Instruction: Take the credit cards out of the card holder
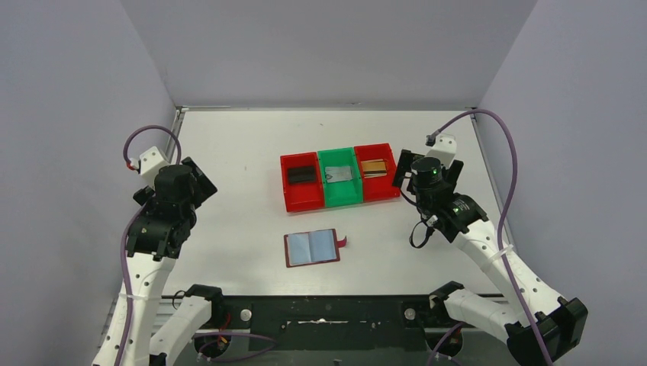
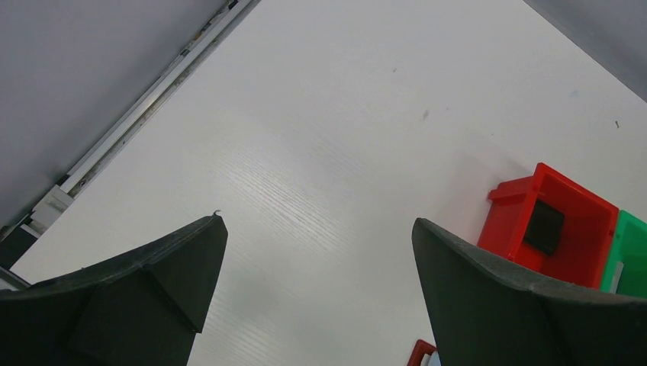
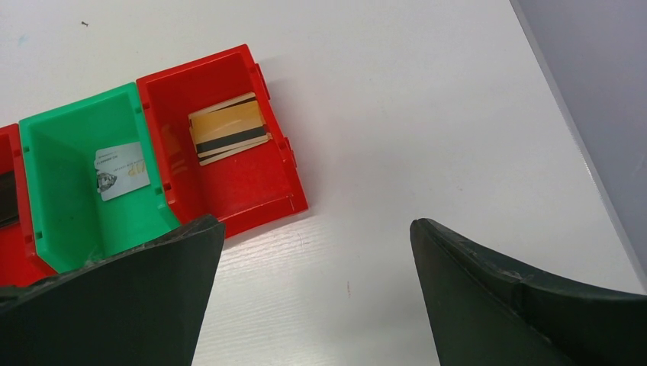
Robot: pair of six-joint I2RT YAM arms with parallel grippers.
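As seen from above, note dark red leather-like folding card holder (image 1: 312,248) open at 6 o'clock of 3 red and green plastic bins (image 1: 341,196) containing thin credit cards (image 3: 229,130); left fingers (image 2: 152,290), right fingers (image 3: 137,297) spread wide, empty.

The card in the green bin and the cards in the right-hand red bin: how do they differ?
The card in the green bin is silvery-grey with print; the cards in the red bin are gold with a dark stripe. The green bin holds one card, the red bin a small stack. All lie flat.
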